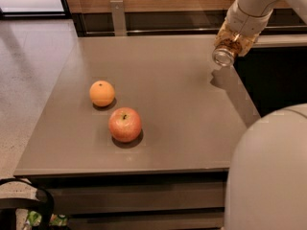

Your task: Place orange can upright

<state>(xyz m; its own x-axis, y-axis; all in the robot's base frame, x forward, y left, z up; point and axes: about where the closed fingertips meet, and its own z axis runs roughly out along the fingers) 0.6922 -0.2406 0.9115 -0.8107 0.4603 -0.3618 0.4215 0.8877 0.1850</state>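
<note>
The orange can (226, 49) has a brownish mottled body and a shiny silver end that faces the camera. It is tilted and held in the air above the right edge of the grey table (163, 99). My gripper (233, 38) is at the upper right, shut on the can, with the pale arm rising out of the top of the view. The can's shadow lies on the table just below it.
An orange fruit (102, 93) and a red apple (125, 124) sit on the left half of the table. A metal post (117, 17) stands at the back edge. My white arm body (268, 176) fills the lower right. Dark space lies right of the table.
</note>
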